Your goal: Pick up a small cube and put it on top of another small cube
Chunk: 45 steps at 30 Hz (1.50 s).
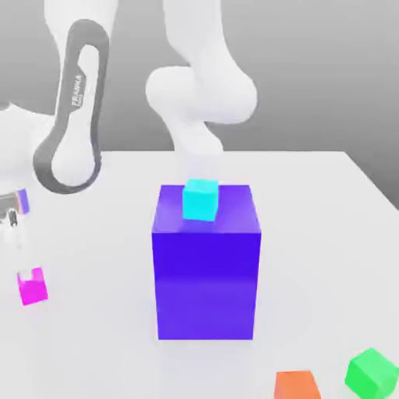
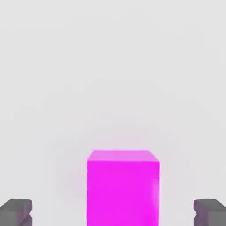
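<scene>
White table (image 1: 109, 351) spans the frame. The gripper (image 2: 113, 214), fingers spread, hovers above the magenta cube (image 1: 33, 287) at the exterior view's lower left.

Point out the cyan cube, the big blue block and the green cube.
Cyan cube (image 1: 200, 202): exterior view, front face.
Blue block (image 1: 206, 284): exterior view, front face.
Green cube (image 1: 371, 376): exterior view, middle.

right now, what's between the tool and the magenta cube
Only bare space shows between the open tool and the magenta cube in the hand view; the cube lies between its spread fingertips.
</scene>
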### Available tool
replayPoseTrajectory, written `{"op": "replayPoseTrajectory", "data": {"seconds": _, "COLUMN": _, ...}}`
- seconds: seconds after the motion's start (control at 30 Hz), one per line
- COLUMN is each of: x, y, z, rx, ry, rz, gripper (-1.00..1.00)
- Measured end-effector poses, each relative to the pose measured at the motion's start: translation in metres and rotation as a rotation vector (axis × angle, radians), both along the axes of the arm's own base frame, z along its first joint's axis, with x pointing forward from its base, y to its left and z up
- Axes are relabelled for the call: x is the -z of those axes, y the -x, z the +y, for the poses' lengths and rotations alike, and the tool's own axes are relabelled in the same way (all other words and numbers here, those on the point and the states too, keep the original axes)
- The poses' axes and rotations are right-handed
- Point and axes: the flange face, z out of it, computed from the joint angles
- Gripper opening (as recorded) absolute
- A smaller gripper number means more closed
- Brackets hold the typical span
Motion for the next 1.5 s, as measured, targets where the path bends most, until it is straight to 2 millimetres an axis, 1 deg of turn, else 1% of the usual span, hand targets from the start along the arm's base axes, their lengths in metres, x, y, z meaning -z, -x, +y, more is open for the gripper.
{"op": "replayPoseTrajectory", "data": {"seconds": 0.03, "x": 0.011, "y": 0.001, "z": 0.0, "rx": 0.001, "ry": 0.0, "rz": 0.001, "gripper": 0.0}}
{"op": "replayPoseTrajectory", "data": {"seconds": 0.07, "x": 0.022, "y": 0.001, "z": 0.001, "rx": 0.002, "ry": -0.001, "rz": 0.001, "gripper": -1.0}}
{"op": "replayPoseTrajectory", "data": {"seconds": 0.23, "x": 0.022, "y": 0.001, "z": 0.001, "rx": 0.002, "ry": -0.001, "rz": 0.001, "gripper": -1.0}}
{"op": "replayPoseTrajectory", "data": {"seconds": 0.27, "x": 0.027, "y": 0.002, "z": 0.001, "rx": 0.003, "ry": -0.002, "rz": 0.001, "gripper": -1.0}}
{"op": "replayPoseTrajectory", "data": {"seconds": 0.3, "x": 0.024, "y": 0.001, "z": 0.001, "rx": 0.002, "ry": -0.002, "rz": 0.0, "gripper": -1.0}}
{"op": "replayPoseTrajectory", "data": {"seconds": 0.37, "x": 0.008, "y": 0.001, "z": 0.0, "rx": 0.002, "ry": -0.001, "rz": 0.001, "gripper": -1.0}}
{"op": "replayPoseTrajectory", "data": {"seconds": 0.47, "x": -0.023, "y": 0.001, "z": 0.001, "rx": 0.002, "ry": -0.002, "rz": 0.0, "gripper": -1.0}}
{"op": "replayPoseTrajectory", "data": {"seconds": 0.5, "x": -0.032, "y": -0.003, "z": 0.004, "rx": -0.013, "ry": -0.003, "rz": 0.0, "gripper": -1.0}}
{"op": "replayPoseTrajectory", "data": {"seconds": 0.57, "x": -0.038, "y": -0.039, "z": 0.026, "rx": -0.156, "ry": -0.005, "rz": 0.002, "gripper": -1.0}}
{"op": "replayPoseTrajectory", "data": {"seconds": 0.67, "x": -0.044, "y": -0.1, "z": 0.075, "rx": -0.415, "ry": -0.008, "rz": 0.005, "gripper": -1.0}}
{"op": "replayPoseTrajectory", "data": {"seconds": 0.77, "x": -0.049, "y": -0.153, "z": 0.137, "rx": -0.676, "ry": -0.009, "rz": 0.008, "gripper": -1.0}}
{"op": "replayPoseTrajectory", "data": {"seconds": 0.83, "x": -0.052, "y": -0.182, "z": 0.185, "rx": -0.85, "ry": -0.01, "rz": 0.01, "gripper": -1.0}}
{"op": "replayPoseTrajectory", "data": {"seconds": 0.93, "x": -0.058, "y": -0.214, "z": 0.259, "rx": -1.093, "ry": -0.011, "rz": 0.012, "gripper": -1.0}}
{"op": "replayPoseTrajectory", "data": {"seconds": 1.0, "x": -0.062, "y": -0.226, "z": 0.308, "rx": -1.244, "ry": -0.011, "rz": 0.012, "gripper": -1.0}}
{"op": "replayPoseTrajectory", "data": {"seconds": 1.1, "x": -0.068, "y": -0.235, "z": 0.382, "rx": -1.463, "ry": -0.01, "rz": 0.011, "gripper": -1.0}}
{"op": "replayPoseTrajectory", "data": {"seconds": 1.17, "x": -0.073, "y": -0.234, "z": 0.432, "rx": -1.606, "ry": -0.01, "rz": 0.01, "gripper": -1.0}}
{"op": "replayPoseTrajectory", "data": {"seconds": 1.27, "x": -0.077, "y": -0.224, "z": 0.507, "rx": -1.82, "ry": -0.008, "rz": 0.007, "gripper": -1.0}}
{"op": "replayPoseTrajectory", "data": {"seconds": 1.3, "x": -0.072, "y": -0.221, "z": 0.532, "rx": -1.891, "ry": -0.007, "rz": 0.007, "gripper": -1.0}}
{"op": "replayPoseTrajectory", "data": {"seconds": 1.33, "x": -0.06, "y": -0.217, "z": 0.557, "rx": -1.962, "ry": -0.005, "rz": 0.006, "gripper": -1.0}}
{"op": "replayPoseTrajectory", "data": {"seconds": 1.37, "x": -0.045, "y": -0.213, "z": 0.573, "rx": -2.008, "ry": -0.004, "rz": 0.005, "gripper": -1.0}}
{"op": "replayPoseTrajectory", "data": {"seconds": 1.4, "x": -0.032, "y": -0.211, "z": 0.581, "rx": -2.031, "ry": -0.003, "rz": 0.004, "gripper": 1.0}}
{"op": "replayPoseTrajectory", "data": {"seconds": 1.5, "x": -0.032, "y": -0.211, "z": 0.581, "rx": -2.031, "ry": -0.003, "rz": 0.004, "gripper": 1.0}}
